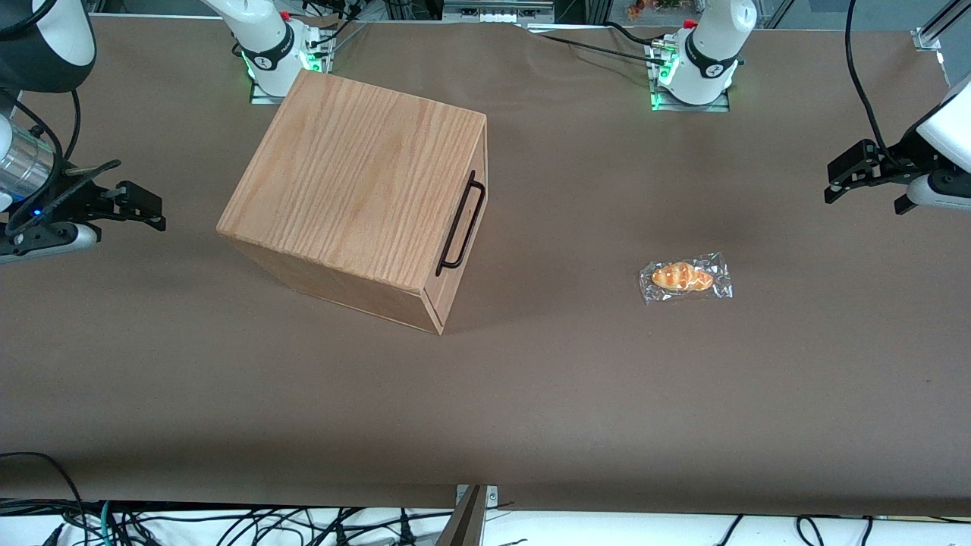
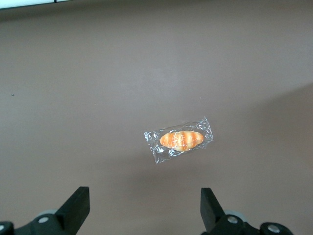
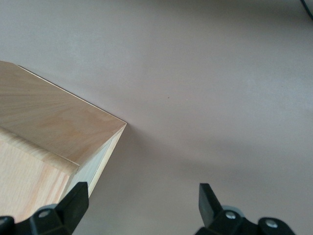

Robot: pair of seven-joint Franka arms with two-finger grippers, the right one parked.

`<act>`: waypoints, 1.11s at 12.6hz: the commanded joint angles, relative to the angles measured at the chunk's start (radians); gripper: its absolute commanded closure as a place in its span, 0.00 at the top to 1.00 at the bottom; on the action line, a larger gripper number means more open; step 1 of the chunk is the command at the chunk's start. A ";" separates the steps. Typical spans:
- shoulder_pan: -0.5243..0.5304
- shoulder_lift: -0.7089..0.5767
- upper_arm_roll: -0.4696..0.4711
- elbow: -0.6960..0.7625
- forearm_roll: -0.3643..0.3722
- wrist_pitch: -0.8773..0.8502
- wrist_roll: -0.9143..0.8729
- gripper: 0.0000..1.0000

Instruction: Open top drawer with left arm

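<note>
1. Top drawer [image 1: 460,227] sits shut in the oak-grain cabinet [image 1: 356,193], its face flush with the cabinet's front edge and its long thin black handle [image 1: 461,225] standing off that face.
2. From the left arm's gripper [image 1: 865,182], the drawer lies well away toward the parked arm's end of the table, with nothing touching the handle.
3. That gripper hangs above the brown table [image 1: 531,394] at the working arm's end, well apart from the cabinet.
4. In the wrist view its two black fingers [image 2: 76,208] are spread wide, with only bare table between them; they hold nothing.
5. A small bread roll in clear wrapping [image 1: 685,277] lies flat on the table between the gripper and the cabinet, nearer to the gripper than the drawer is, and a little nearer to the front camera than the gripper.
6. In the wrist view the wrapped roll [image 2: 180,139] shows beyond the gripper's fingertips, not between the fingers and untouched by either.
7. The cabinet stands turned at an angle on the table, so the drawer front faces the working arm's end and partly the front camera.
8. The left arm [image 1: 944,129] reaches in over the table edge at its own end, its base [image 1: 702,61] standing at the table's edge farthest from the front camera.
</note>
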 commanded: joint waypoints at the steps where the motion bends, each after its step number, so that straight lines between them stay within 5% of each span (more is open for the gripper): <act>1: 0.005 0.000 -0.004 0.006 0.021 -0.008 0.015 1.00; 14: 0.005 0.032 -0.004 0.010 0.015 -0.005 0.012 1.00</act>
